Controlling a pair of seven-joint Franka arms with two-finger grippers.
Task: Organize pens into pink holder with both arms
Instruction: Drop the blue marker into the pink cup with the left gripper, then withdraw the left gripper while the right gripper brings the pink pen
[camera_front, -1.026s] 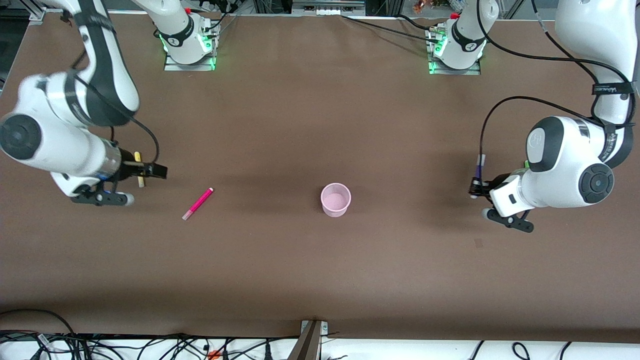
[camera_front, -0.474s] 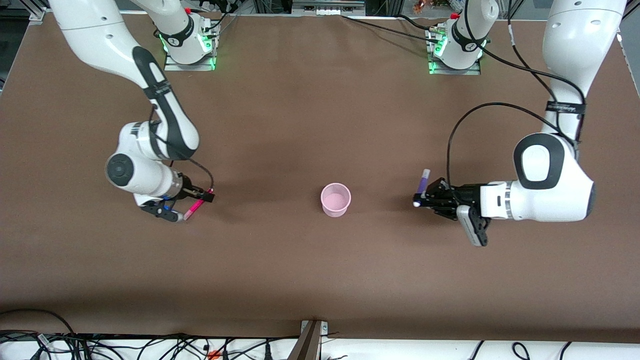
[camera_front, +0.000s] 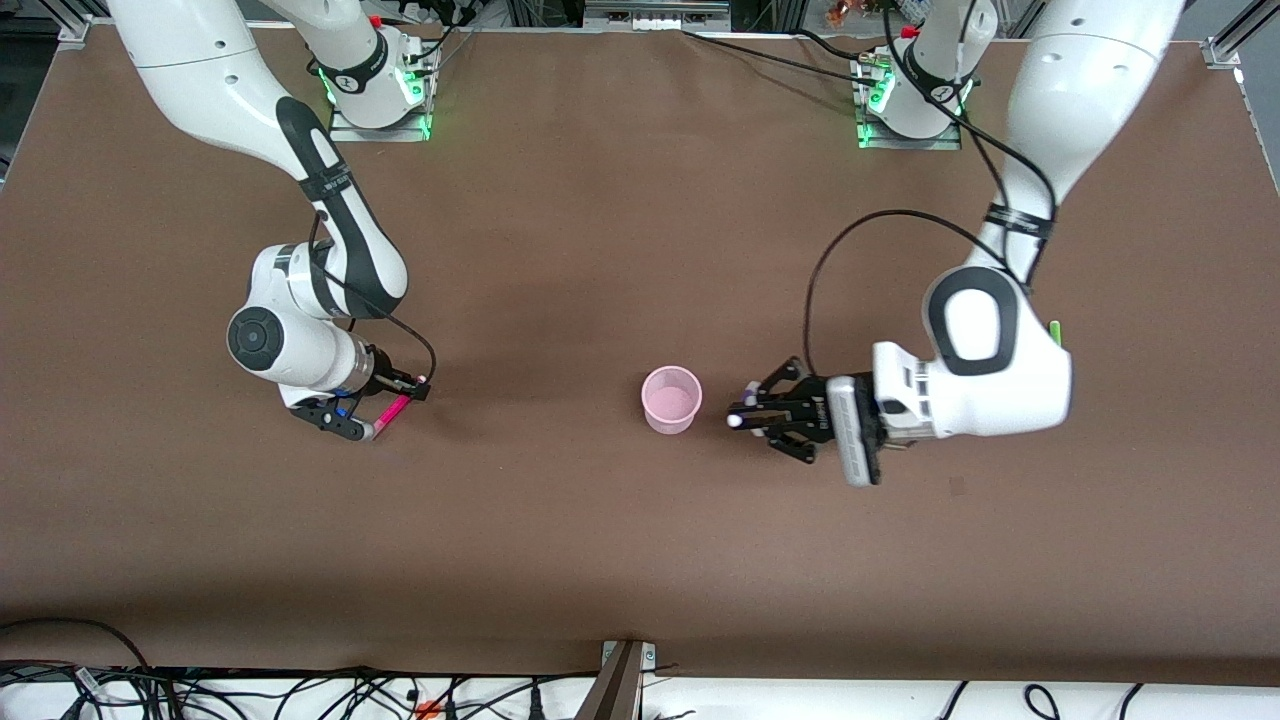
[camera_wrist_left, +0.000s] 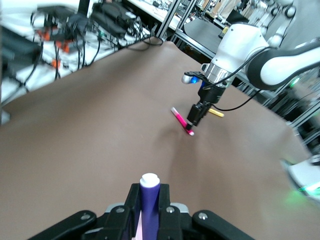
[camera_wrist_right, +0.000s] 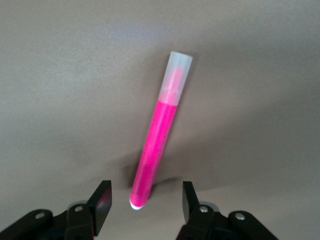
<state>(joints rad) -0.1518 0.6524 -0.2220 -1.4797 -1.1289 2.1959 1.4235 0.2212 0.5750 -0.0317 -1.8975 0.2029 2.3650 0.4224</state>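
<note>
Left claw (camera_front: 745, 408) clamped on purple pen (camera_wrist_left: 149, 196), pale tip; right claw (camera_wrist_right: 145, 202) apart astride magenta pen (camera_wrist_right: 159, 142), clear-capped.

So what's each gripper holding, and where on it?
Left gripper clamps the purple pen below its white tip. Right gripper straddles the pink pen, unclosed.

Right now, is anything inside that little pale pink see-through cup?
No pen shows inside the pale pink translucent cup; only its pink floor is visible. The left gripper holds a dark purple pen beside it.
</note>
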